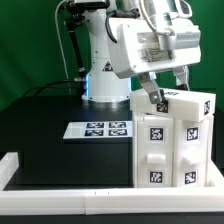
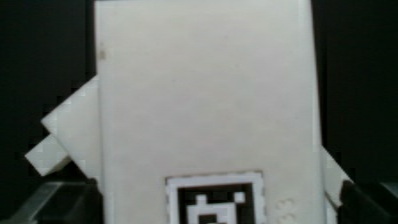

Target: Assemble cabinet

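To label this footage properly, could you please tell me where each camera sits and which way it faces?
Exterior view: off the arm, above table height, looking across the black table at the cabinet, the marker board and the arm's base; the gripper is at the cabinet's top.
Wrist view: on the wrist, looking close at a white tagged cabinet panel; dark gripper fingers show dimly at the frame's edge.
Shared: both views show the cabinet.

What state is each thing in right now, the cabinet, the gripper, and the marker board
cabinet: upright on the table against the white rail, tagged faces toward the exterior camera.
gripper: down at the cabinet's top edge; open or shut cannot be told.
marker board: lying flat on the black table, apart from the cabinet.
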Robot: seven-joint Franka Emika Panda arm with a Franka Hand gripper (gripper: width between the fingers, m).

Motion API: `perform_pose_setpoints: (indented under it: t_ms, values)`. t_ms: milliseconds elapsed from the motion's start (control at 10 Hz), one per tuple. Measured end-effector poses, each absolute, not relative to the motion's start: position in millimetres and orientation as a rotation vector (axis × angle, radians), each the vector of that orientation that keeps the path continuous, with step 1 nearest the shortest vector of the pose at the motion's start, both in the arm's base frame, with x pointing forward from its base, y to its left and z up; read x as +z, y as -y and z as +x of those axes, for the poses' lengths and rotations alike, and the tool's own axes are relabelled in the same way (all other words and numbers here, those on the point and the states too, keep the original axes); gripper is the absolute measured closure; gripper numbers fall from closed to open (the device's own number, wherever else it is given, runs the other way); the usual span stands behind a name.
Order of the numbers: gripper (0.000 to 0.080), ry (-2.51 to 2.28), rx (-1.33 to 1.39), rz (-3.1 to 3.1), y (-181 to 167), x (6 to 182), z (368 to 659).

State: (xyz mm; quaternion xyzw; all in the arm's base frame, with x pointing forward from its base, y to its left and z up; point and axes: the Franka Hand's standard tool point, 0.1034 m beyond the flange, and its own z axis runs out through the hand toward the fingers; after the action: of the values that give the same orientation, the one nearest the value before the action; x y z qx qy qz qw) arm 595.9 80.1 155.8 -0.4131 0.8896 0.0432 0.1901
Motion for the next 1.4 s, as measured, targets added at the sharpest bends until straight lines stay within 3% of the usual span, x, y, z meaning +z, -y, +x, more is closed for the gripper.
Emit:
perform_pose_setpoints:
  t_ms: [100,500,1400]
  values:
    - [0.0043,-2.477,0.117,-1.18,-80,161.6,596]
    - [0.0002,-2.435,0.118,-1.115,-86,188.0,602]
    - [0.0002,-1.707,-0.059,-2.169,-90,184.5,608]
